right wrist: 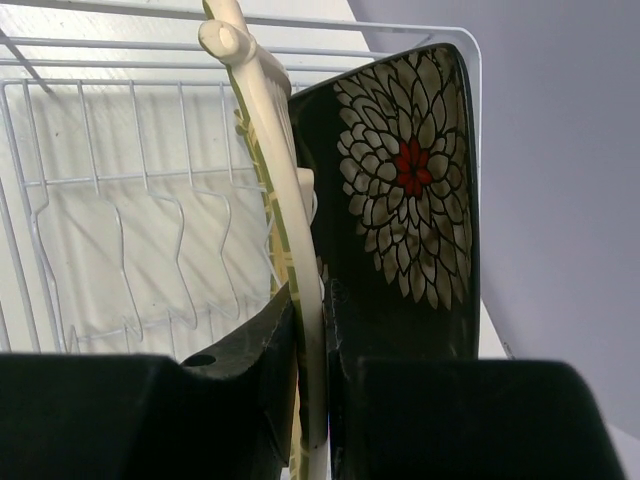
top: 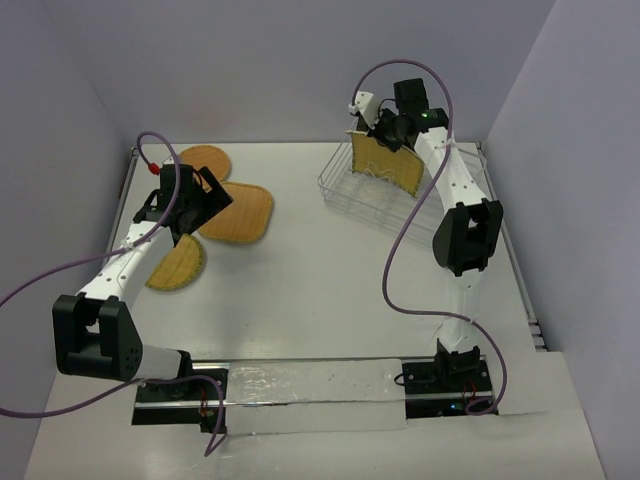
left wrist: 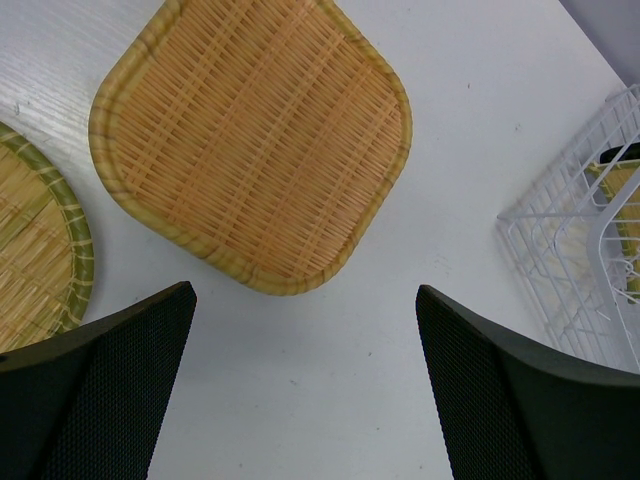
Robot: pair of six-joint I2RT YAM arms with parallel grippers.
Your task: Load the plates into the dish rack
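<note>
Currently right claw pinches the thin cream rim of the yellow woven-look square plate, standing on edge in the silvery wire dish rack beside the black flowered plate. Left claw gapes wide above the orange rounded-square plate, flat on the white desk.

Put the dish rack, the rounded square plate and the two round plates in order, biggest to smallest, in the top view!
1. dish rack
2. orange rounded square plate
3. orange round plate and yellow round plate: alike, both partly hidden by the left arm.
</note>
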